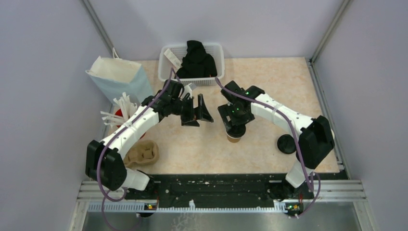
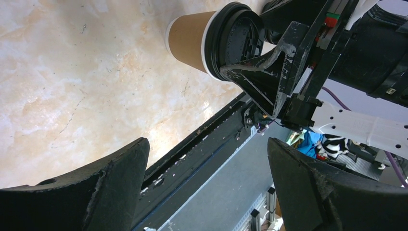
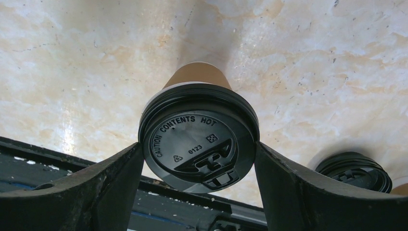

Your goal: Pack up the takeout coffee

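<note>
Grip of right gripper (image 3: pixel 198 147) opening around black lid (image 3: pixel 192 130) of takeout coffee (image 2: pixel 192 41), fingers (image 3: pixel 106 183) against opposite sides of rim, cup upright on table (image 3: pixel 72 57) between the arms. Risks pulling lid off alone on a lift if not seated all round, leaving cup behind or tipping it; risks slip, if hold is on rim only, none on paper wall. Left gripper (image 2: pixel 207 144) spread wide and empty close by; could clip cup if swung across.
</note>
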Controlling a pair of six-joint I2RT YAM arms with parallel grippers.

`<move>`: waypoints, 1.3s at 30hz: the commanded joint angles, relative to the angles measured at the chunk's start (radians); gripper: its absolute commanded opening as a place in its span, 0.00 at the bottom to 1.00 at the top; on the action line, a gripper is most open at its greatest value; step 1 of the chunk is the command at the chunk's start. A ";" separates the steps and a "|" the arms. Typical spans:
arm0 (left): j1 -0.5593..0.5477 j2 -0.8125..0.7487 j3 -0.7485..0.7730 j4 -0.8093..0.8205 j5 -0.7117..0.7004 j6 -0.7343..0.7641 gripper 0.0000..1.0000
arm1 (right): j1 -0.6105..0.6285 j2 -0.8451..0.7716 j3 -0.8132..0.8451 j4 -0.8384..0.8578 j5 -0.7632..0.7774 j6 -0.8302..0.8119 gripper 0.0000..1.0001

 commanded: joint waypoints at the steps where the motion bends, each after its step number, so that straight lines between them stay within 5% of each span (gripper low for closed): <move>1: 0.004 -0.033 -0.005 0.023 0.010 0.006 0.98 | -0.001 -0.016 -0.006 0.021 -0.004 -0.010 0.82; 19: 0.005 -0.023 -0.006 0.031 0.015 -0.005 0.98 | -0.001 -0.004 -0.010 0.047 -0.025 -0.018 0.85; 28: 0.004 0.007 -0.016 0.071 0.065 -0.023 0.98 | -0.035 -0.061 0.046 -0.018 -0.045 -0.013 0.96; 39: -0.091 0.290 -0.009 0.396 0.269 -0.184 0.89 | -0.540 -0.300 -0.390 0.375 -0.884 -0.019 0.84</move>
